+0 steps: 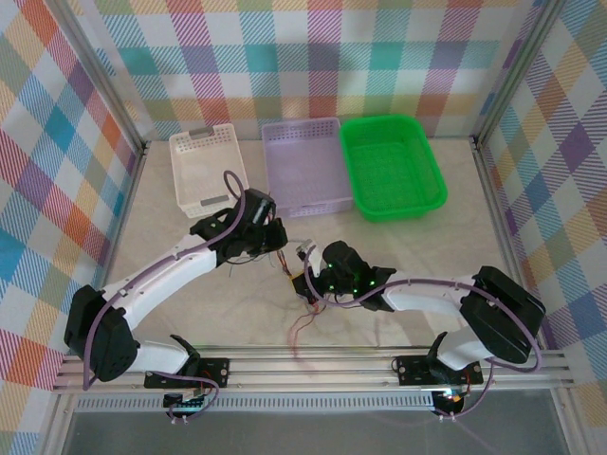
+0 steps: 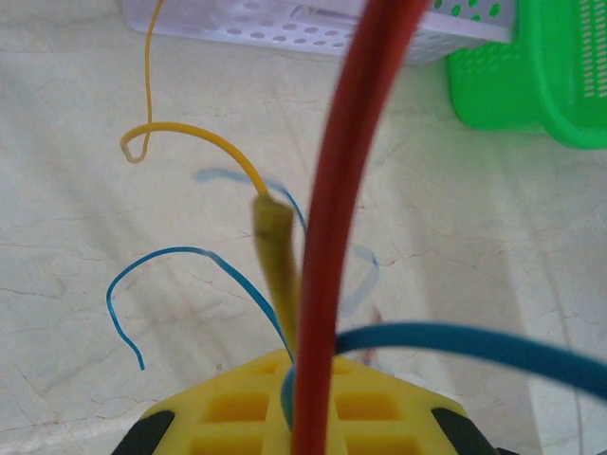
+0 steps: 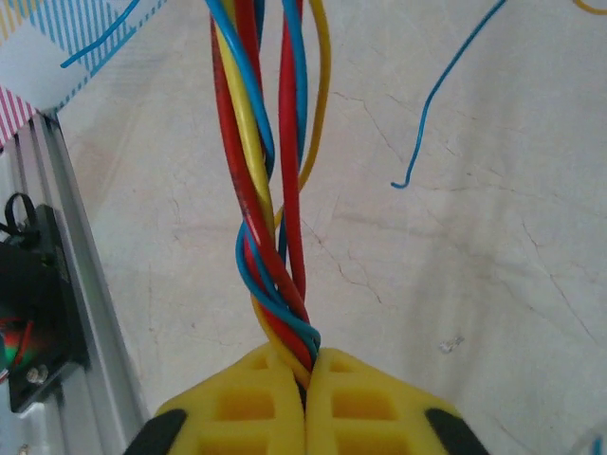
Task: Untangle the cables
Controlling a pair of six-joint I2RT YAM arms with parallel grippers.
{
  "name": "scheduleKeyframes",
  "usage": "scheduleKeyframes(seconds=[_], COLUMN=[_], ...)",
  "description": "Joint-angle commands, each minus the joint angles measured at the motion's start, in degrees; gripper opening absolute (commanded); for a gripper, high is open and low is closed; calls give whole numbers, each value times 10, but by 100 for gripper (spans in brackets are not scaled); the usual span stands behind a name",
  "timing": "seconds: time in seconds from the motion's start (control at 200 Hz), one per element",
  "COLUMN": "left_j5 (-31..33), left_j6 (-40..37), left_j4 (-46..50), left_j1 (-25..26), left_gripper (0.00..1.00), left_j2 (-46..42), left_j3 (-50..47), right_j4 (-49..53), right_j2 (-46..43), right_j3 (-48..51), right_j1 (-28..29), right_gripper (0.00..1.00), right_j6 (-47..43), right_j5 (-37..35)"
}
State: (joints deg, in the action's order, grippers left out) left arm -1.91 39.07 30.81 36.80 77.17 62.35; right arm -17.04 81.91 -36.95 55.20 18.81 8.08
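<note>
The cables (image 1: 292,268) are thin red, blue and yellow wires strung between my two grippers at mid-table, with a red tail (image 1: 302,330) trailing toward the front rail. My left gripper (image 1: 276,243) is shut on them. In the left wrist view a red wire (image 2: 349,190), a yellow wire (image 2: 275,248) and a blue wire (image 2: 474,343) come out of the closed yellow jaws of the left gripper (image 2: 305,368). My right gripper (image 1: 308,277) is shut on the twisted bundle (image 3: 270,237), which enters the right gripper (image 3: 308,368) between its pressed-together pads. A loose blue end (image 3: 444,90) lies on the table.
Three baskets stand in a row at the back: white (image 1: 207,169), lilac (image 1: 303,163) and green (image 1: 392,163). The aluminium rail (image 1: 313,365) runs along the near edge and shows close to the right gripper (image 3: 66,284). Checked walls enclose the table.
</note>
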Motion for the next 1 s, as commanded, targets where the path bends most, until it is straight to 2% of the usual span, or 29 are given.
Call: scheduleKeyframes(seconds=[0.0,0.095,0.165,0.2,0.28,0.325,0.445,0.555,0.7,0.895,0.995], left_j5=[3,0,-2,-4,-16,-25,-70,-129,-192,-221,-218], left_j6=[-16,-20,-22,-22,-22,-18,-4,13,31,32,21], left_j4=[22,29,31,30,25,20,-8,-70,-171,-261,-275], left_j1=[-12,-18,-21,-21,-22,-23,-23,-20,-2,30,49], left_gripper=[0,0,10,19,48,61,76,81,81,79,78], left_j2=[-16,-20,-22,-22,-26,-33,-69,-118,-162,-179,-174], left_j3=[34,41,44,44,43,40,21,-22,-88,-160,-174], right_j4=[30,40,44,49,64,68,66,52,58,44,43], right_j2=[-27,-44,-55,-60,-78,-94,-150,-181,-179,-172,-168], right_j3=[-11,-11,-12,-14,-18,-19,-16,-20,-47,-68,-82], right_j1=[-2,-4,-8,-11,-23,-38,-100,-148,-156,-156,-156], right_gripper=[0,0,0,0,0,0,0,0,0,0,0], right_j6=[-13,-18,-21,-24,-31,-32,-8,24,43,90,110], right_j5=[-36,-44,-49,-50,-61,-53,7,74,125,167,186])
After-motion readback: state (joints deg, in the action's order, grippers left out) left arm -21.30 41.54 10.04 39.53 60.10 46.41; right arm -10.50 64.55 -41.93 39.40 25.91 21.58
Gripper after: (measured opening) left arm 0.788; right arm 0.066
